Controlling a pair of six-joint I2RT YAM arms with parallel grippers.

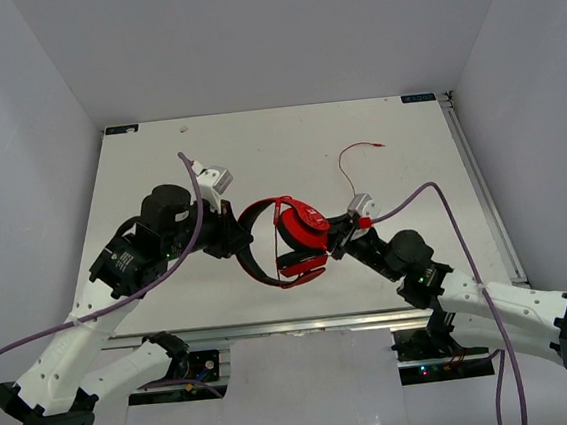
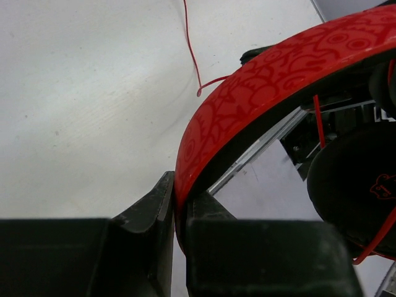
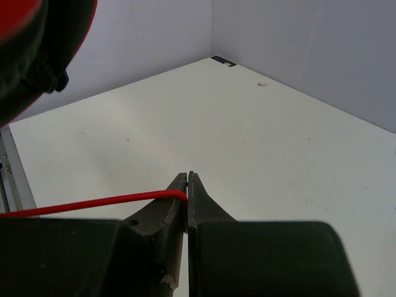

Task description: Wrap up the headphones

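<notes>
At mid-table: left gripper (image 2: 179,201) clamps headband (image 2: 260,80) | right gripper (image 3: 187,185) pinches cable (image 3: 93,203)

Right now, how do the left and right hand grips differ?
The left hand clamps the wide red headband; the right hand pinches the thin red cable. The left hand is held apart by the band's thickness; the right hand is almost fully closed. Both grip the same headphones.

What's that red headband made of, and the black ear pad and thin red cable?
The headband looks like hard glossy plastic: smooth, sheeny, with a printed doodle pattern. The ear pad is dull black and rounded, probably leatherette, uncertain. The cable is thin and curves loosely, apparently rubbery plastic sheathing.
</notes>
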